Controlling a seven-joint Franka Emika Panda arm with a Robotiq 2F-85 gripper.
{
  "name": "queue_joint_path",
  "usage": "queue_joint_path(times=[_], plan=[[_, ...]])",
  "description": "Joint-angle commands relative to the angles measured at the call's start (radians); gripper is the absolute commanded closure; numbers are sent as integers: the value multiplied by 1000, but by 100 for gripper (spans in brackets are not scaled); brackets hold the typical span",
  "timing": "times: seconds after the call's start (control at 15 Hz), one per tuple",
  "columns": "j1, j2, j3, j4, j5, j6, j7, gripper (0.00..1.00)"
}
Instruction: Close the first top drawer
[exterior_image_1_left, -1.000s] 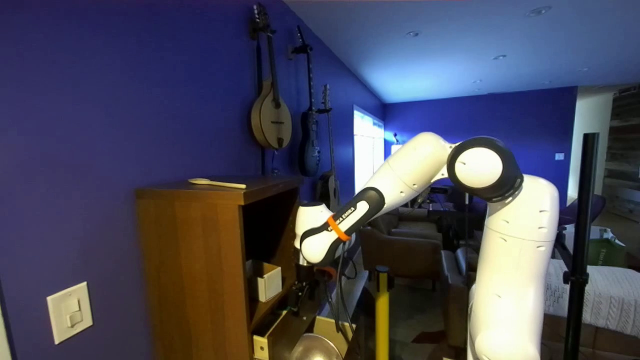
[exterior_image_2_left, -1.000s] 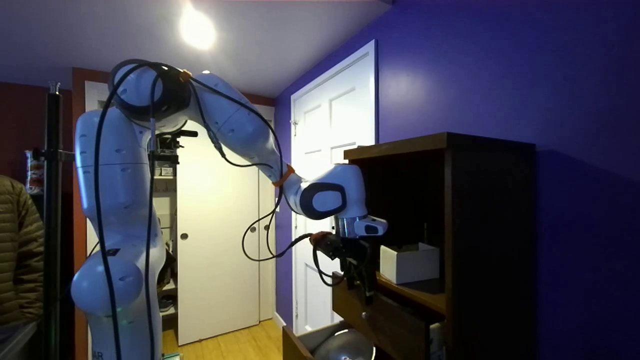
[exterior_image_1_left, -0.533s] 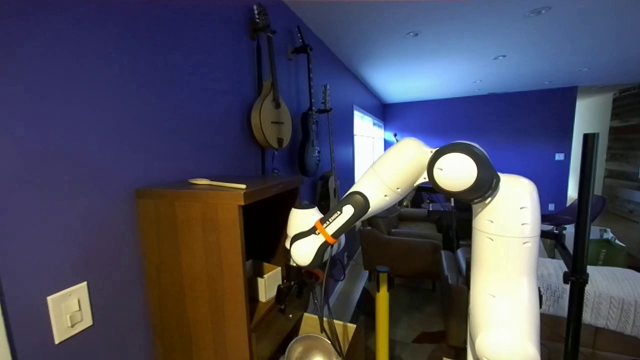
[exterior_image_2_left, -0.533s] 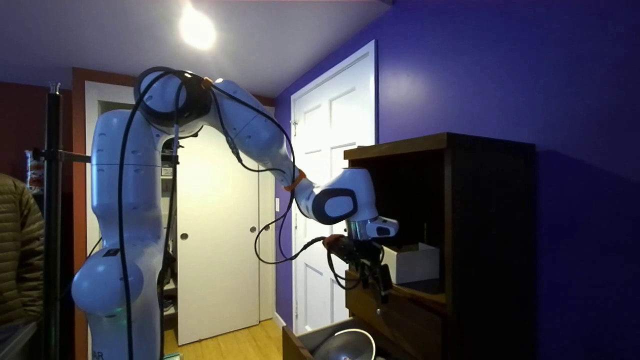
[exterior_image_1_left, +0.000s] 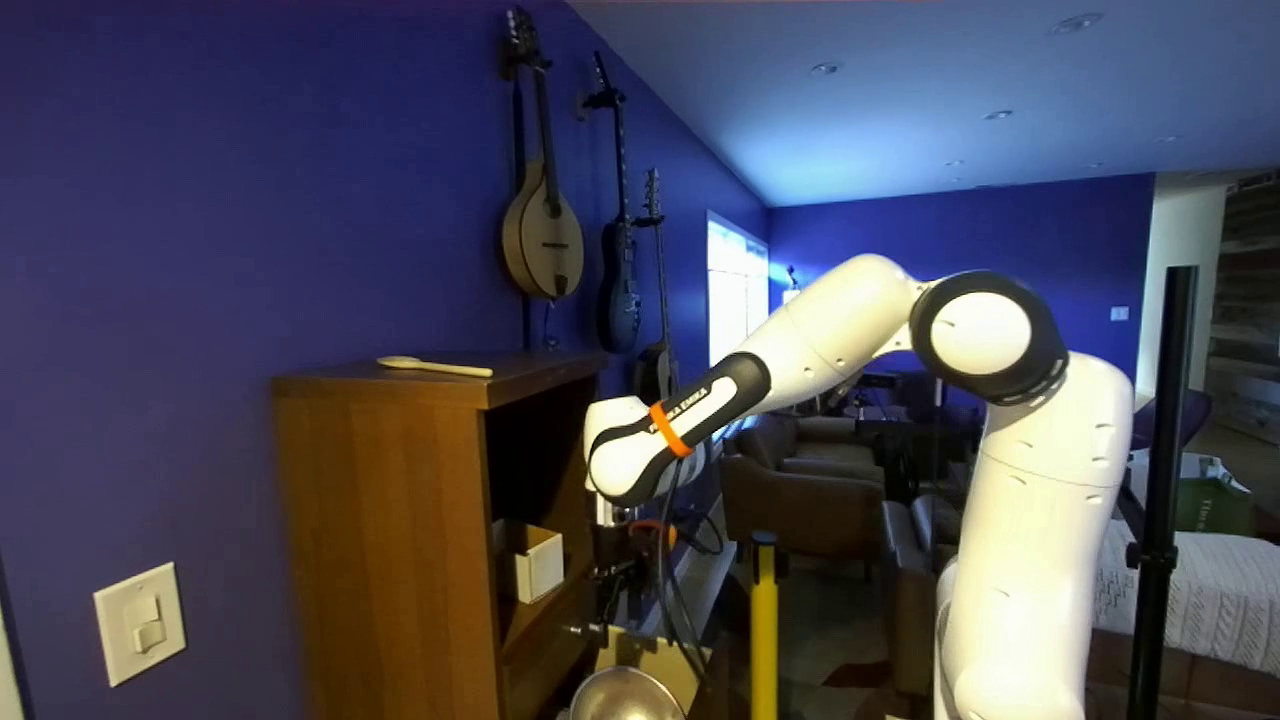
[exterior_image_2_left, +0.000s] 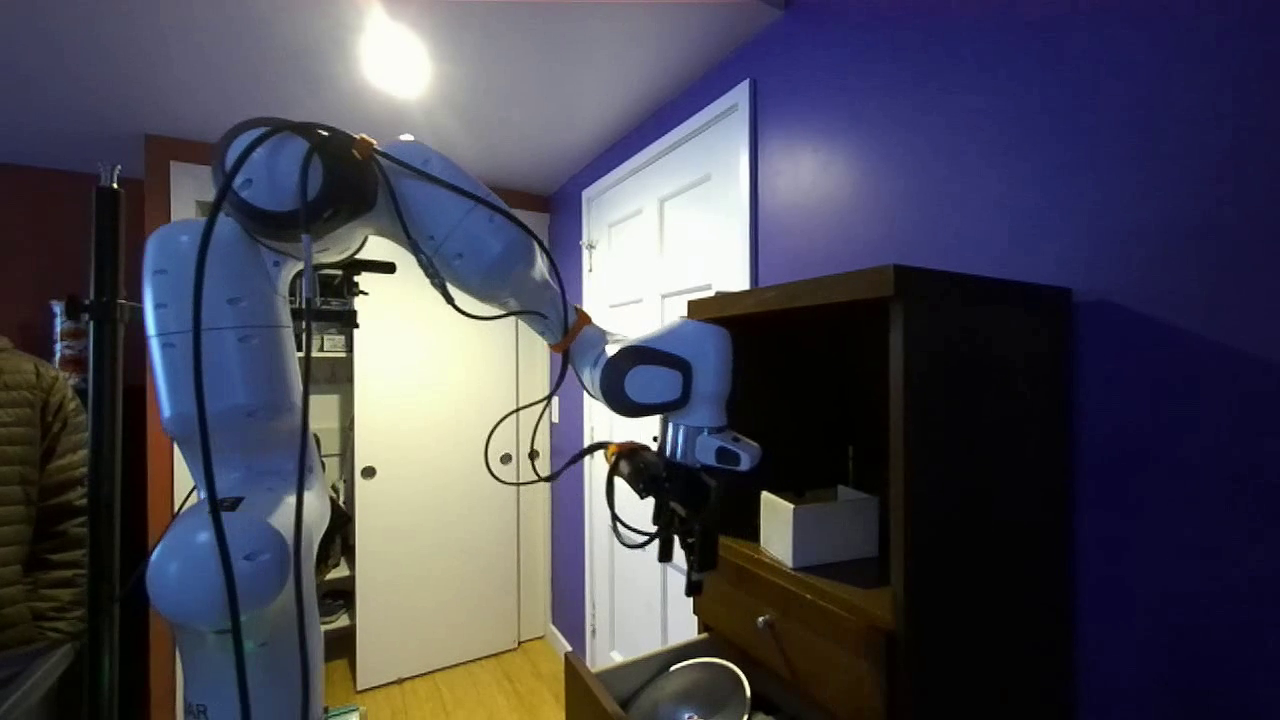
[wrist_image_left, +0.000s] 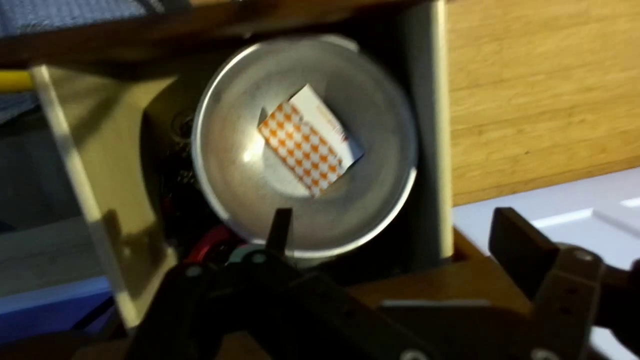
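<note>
One tool (wrist_image_left: 395, 227), its two fingers (wrist_image_left: 520, 252) spread wide, hangs above one open lower drawer (wrist_image_left: 442, 130) holding one metal bowl (wrist_image_left: 360, 210) and, inside that, one orange-and-white carton (wrist_image_left: 302, 147). One top drawer (exterior_image_2_left: 815, 650) sits pushed in, flush with one wooden cabinet (exterior_image_1_left: 390, 540), beneath one white box (exterior_image_2_left: 820, 530). Three stringed instruments (exterior_image_1_left: 543, 245) hang beyond.

2 drwrs (exterior_image_2_left: 815, 655), 1 bowl (wrist_image_left: 370, 115), 3 str. instrs. (exterior_image_1_left: 545, 240)
</note>
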Motion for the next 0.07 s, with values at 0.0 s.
queue_joint_path(times=[0.0], plan=[[18, -53, -7, -30, 34, -42, -39, 0]])
